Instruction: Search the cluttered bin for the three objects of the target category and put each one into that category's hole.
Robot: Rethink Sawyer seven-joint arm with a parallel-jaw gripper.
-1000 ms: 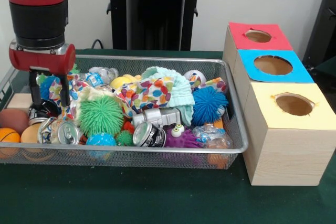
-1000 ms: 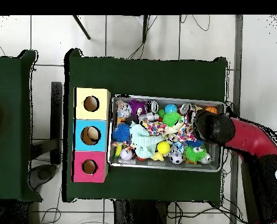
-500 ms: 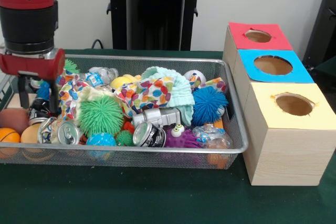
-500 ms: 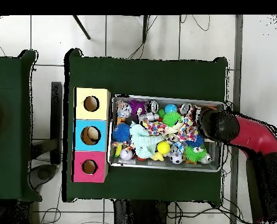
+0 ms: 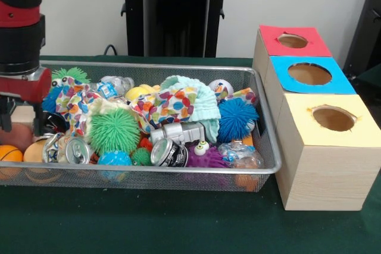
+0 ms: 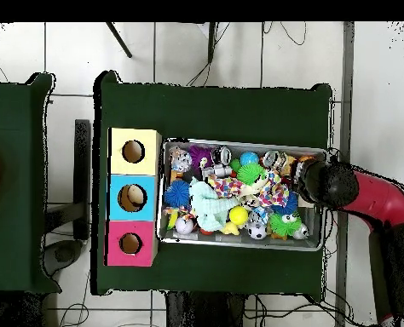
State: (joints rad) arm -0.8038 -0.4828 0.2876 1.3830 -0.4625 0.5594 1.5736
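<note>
The bin [image 5: 178,174] is a silver wire-mesh basket heaped with toys; it also shows in the overhead view [image 6: 239,245]. In it lie a green spiky ball [image 5: 114,130], a blue spiky ball [image 5: 237,118], two drink cans [image 5: 169,153] [image 5: 70,150], a silver toy [image 5: 178,131], a mint cloth [image 5: 199,96] and a spotted cloth [image 5: 169,105]. My gripper [image 5: 22,130] hangs open and empty over the bin's left end, above a brown ball [image 5: 15,136]. In the overhead view the arm's head [image 6: 319,182] hides it.
Three wooden boxes with round holes stand right of the bin: red top [image 5: 293,41], blue top [image 5: 309,74], yellow top [image 5: 333,118]. Orange balls [image 5: 9,154] lie at the bin's left end. The black pedestal [image 5: 172,10] stands behind.
My arm has moved steadily left in the front view, from over the spotted cloth to the bin's left end, and has come down a little. The gripper stays open and empty.
</note>
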